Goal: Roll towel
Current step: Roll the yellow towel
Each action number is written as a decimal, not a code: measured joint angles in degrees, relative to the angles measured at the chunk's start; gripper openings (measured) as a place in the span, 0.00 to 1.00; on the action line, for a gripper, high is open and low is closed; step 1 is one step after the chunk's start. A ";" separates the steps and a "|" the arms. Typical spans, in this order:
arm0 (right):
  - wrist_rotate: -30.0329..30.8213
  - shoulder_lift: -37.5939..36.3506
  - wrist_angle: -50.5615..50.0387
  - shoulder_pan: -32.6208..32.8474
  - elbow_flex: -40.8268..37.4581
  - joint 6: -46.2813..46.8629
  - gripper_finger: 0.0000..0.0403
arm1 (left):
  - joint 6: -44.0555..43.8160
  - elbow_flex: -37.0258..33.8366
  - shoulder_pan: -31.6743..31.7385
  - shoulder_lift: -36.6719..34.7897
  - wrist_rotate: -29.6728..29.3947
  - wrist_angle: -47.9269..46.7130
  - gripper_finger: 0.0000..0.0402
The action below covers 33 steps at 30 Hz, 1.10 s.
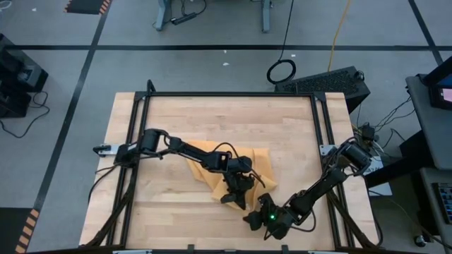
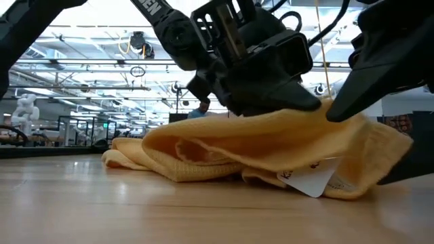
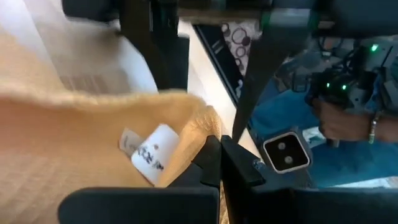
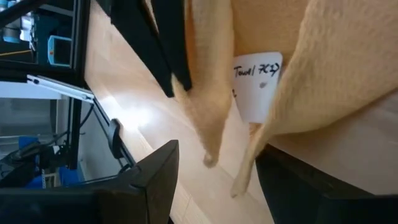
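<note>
Overhead, level and wrist views of a two-armed robot at a wooden tabletop (image 1: 183, 219). The towel (image 1: 212, 166) is a plain orange-yellow cloth of soft, waffle-like weave, lying crumpled near the middle of the tabletop, slightly toward the right arm's side. In the level view it forms a low, folded heap whose upper layer arches over a hollow, with looser folds trailing off to one side. A white tag (image 2: 313, 179) with dark handwriting hangs from the lifted edge and nearly touches the wood; the same tag appears in both wrist views, where its writing is only partly legible.

The left hand (image 1: 236, 189) reaches from the left side over the cloth and is closed on the towel, pinching the raised fold from above; its fingers (image 3: 219, 163) meet at the cloth edge beside the tag. The right hand (image 1: 263, 217) sits low at the near edge of the tabletop, just beside the towel's near corner. Its fingers (image 4: 149, 180) stand apart, with two hanging points of cloth between them, gripping nothing.

No containers appear on the tabletop.
</note>
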 joint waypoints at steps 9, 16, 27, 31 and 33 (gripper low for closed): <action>-0.21 -0.04 -0.68 -0.32 0.00 1.13 0.47 | -4.08 0.00 -0.21 0.97 1.01 1.78 0.00; -0.20 -0.07 0.06 -0.32 0.00 -0.35 0.40 | -5.36 0.00 -1.28 1.18 4.56 1.74 0.00; -0.22 -0.07 0.09 -0.32 0.00 -0.96 0.39 | -5.32 0.00 -1.51 1.18 -0.24 3.12 0.00; -0.13 -0.07 0.20 -0.32 0.00 -0.96 0.37 | -4.46 0.00 -1.51 1.18 -0.58 3.03 0.00; -0.12 -0.07 0.17 -0.32 0.00 -1.29 0.35 | -4.25 0.00 -1.62 1.18 -0.83 3.03 0.00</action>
